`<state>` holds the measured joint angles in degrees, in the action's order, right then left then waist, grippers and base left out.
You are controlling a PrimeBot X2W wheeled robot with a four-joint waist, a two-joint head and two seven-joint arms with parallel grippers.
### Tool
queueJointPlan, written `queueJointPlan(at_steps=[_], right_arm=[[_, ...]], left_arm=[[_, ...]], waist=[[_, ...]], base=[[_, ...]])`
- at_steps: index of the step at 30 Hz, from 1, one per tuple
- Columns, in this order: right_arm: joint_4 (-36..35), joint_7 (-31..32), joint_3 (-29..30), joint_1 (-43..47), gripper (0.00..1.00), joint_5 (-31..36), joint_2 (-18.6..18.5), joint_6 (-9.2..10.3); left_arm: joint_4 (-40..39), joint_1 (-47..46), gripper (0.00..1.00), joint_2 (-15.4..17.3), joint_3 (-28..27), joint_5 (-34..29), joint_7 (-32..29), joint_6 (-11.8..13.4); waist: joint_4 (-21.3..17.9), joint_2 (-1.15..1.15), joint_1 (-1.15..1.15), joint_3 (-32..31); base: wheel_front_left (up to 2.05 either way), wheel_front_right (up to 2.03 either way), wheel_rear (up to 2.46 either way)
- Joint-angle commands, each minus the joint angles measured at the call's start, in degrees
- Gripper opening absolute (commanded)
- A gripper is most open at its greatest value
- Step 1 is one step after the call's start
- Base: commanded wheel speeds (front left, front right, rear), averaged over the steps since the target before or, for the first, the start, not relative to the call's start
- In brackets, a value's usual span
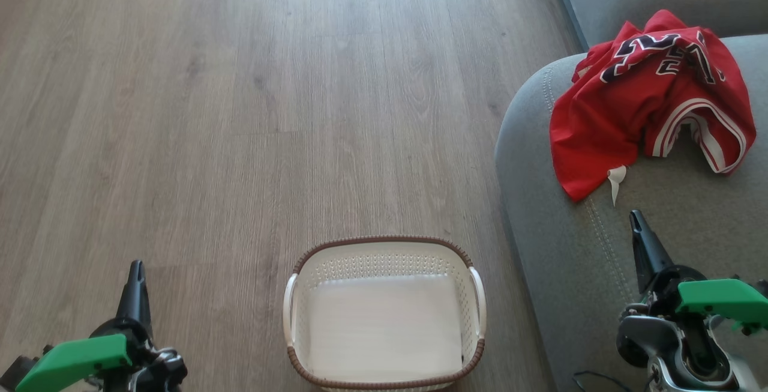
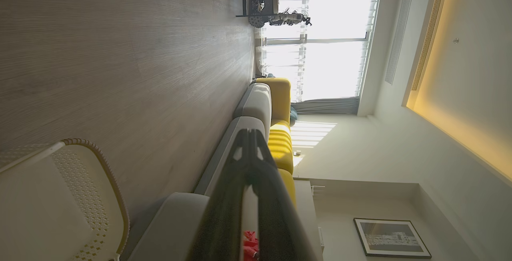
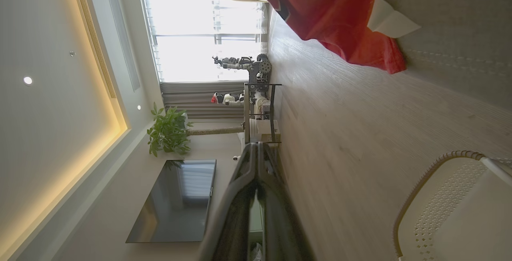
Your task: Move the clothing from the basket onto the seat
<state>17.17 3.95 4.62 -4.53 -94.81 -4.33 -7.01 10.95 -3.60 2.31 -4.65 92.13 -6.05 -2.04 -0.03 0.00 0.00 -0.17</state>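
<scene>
Head view: the clothing (image 1: pixel 651 98), red fabric with white trim and black-and-white lettering, is being shown crumpled on the grey fabric seat (image 1: pixel 570 248), far right. The basket (image 1: pixel 384 239), cream perforated plastic with a brown woven-look rim, is being shown standing on the wooden floor (image 1: pixel 240 110), near centre. The left gripper (image 1: pixel 137 272) and right gripper (image 1: pixel 636 221) are being held low, clenched on nothing.

Left wrist view: dark fingers (image 2: pixel 224 213) are being pressed together.

Right wrist view: a white label (image 3: pixel 390 17) is being shown at the garment's edge.
</scene>
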Motion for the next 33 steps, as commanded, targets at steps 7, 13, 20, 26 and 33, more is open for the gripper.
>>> queueJointPlan(at_steps=[7, 13, 20, 26, 33], right_arm=[[-2.4, -0.4, -1.8, -2.8, 0.00, -0.7, -1.5, -0.47], [-2.4, -0.7, -2.2, -2.8, 0.00, -1.0, -1.8, -0.47], [-2.4, -1.0, -2.6, -2.7, 0.00, -1.3, -2.1, -0.47], [-2.5, -1.3, -2.9, -2.7, 0.00, -1.6, -2.3, -0.47], [-2.5, -1.6, -3.4, -2.7, 0.00, -2.0, -2.7, -0.47]], left_arm=[[-2.1, -2.3, 0.00, 0.6, -2.0, 0.0, -0.4, -0.5], [-2.1, -2.3, 0.00, 0.6, -2.0, 0.0, -0.4, -0.5], [-2.1, -2.3, 0.00, 0.6, -2.0, 0.0, -0.4, -0.5], [-2.1, -2.3, 0.00, 0.6, -2.0, 0.0, -0.4, -0.5], [-2.1, -2.3, 0.00, 0.6, -2.0, 0.0, -0.4, -0.5]], waist=[[0.0, 0.00, 0.00, 0.0], [0.0, 0.00, 0.00, 0.0], [0.0, 0.00, 0.00, 0.0], [0.0, 0.00, 0.00, 0.0], [0.0, 0.00, 0.00, 0.0]], base=[[0.00, 0.00, 0.00], [0.00, 0.00, 0.00], [0.00, 0.00, 0.00], [0.00, 0.00, 0.00], [0.00, 0.00, 0.00]])
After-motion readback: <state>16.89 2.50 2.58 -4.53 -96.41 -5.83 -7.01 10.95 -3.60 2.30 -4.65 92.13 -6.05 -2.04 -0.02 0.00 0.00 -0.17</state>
